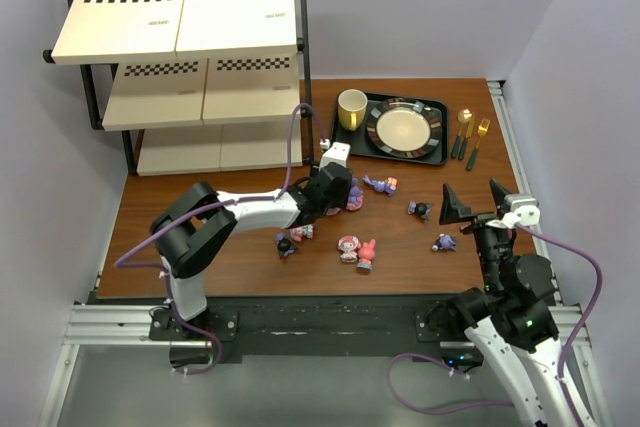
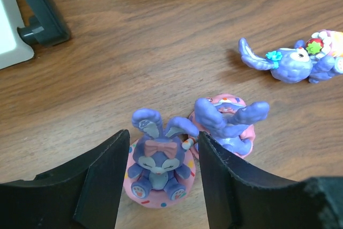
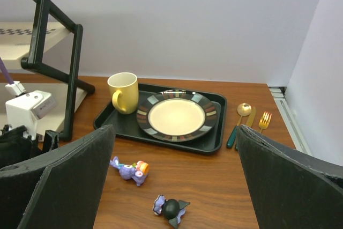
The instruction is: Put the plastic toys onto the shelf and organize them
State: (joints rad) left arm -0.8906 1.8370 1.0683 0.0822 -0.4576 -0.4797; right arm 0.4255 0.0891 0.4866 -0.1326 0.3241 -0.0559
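Between the left gripper's [image 2: 163, 151] 2 fingers [image 2: 102, 181] stands a purple bunny [image 2: 158, 164] on its pink base, upright. The jaws are spread and bracket it closely, and I cannot tell whether either pad touches yet, so nothing is gripped. The step in hand looks like the closing squeeze. It would go best with the pads centred on the body and base rather than the ears, both meeting it together so it does not twist out. Just outside the finger farther from the shelf [image 1: 175, 17] stands a 2nd bunny [image 2: 228, 119], upright and crowding the 1st one's base. That finger could nudge or pinch it, so a straight lift before any swing seems wise. A 3rd toy [image 2: 292, 63] lies on its side well beyond that same finger, out of the way. Ahead of the fingertips the wood is bare up to the shelf's black foot [image 2: 40, 20], which leaves room to carry toward the boards. The frame tubes are the edges to clear. No toy shows on the top board. Well apart, the right gripper [image 3: 175, 132] hangs wide open holding nothing, with a dark toy [image 3: 171, 208] on the table below its gap and the tray [image 3: 214, 143] beyond.
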